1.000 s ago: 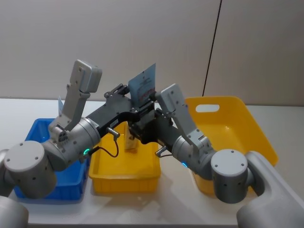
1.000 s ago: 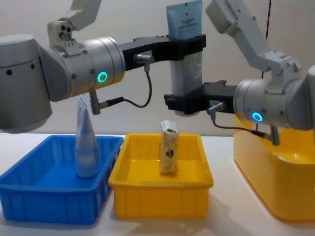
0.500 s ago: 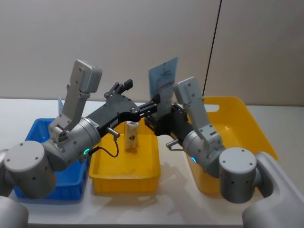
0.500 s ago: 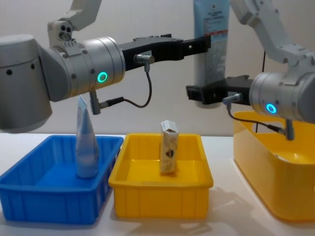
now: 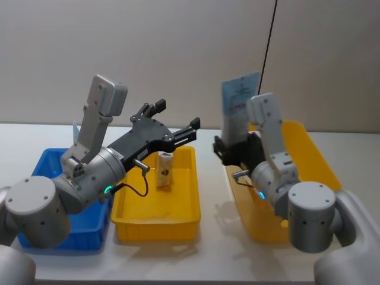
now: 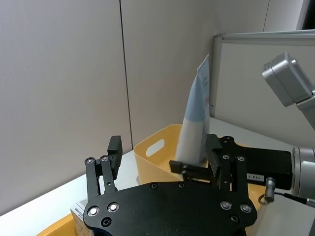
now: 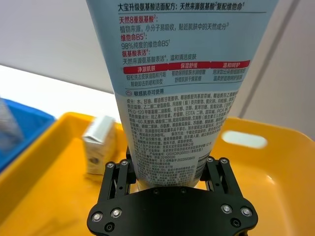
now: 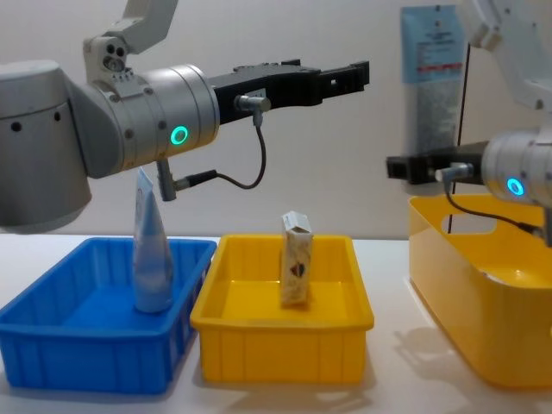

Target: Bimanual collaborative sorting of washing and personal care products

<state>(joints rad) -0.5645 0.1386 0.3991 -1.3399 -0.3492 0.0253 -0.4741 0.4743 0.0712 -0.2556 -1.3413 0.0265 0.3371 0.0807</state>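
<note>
Pale blue tube [image 8: 436, 82] with red bands; cream carton [image 8: 296, 271], dark logo; yellow bin [image 8: 279, 351]; blue bin [image 8: 86, 354]

I read squeeze tube [image 7: 172, 98]: soft plastic, smooth satin, printed | carton [image 8: 296, 259]: matt paper card | yellow bins [image 8: 280, 323]: glossy moulded plastic | blue bin [image 8: 86, 345]: same, ribbed rim | fingers [image 7: 214, 172]: matt black metal | surface [image 5: 214, 261]: smooth matt white

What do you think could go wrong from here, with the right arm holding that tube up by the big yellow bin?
The right gripper holds the tall tube only near its bottom end; being soft, it may tilt or slip out. The tube hangs at the large yellow bin's near wall, so an early release could drop it outside. The open left gripper hovers above the carton and could topple it if lowered.
</note>
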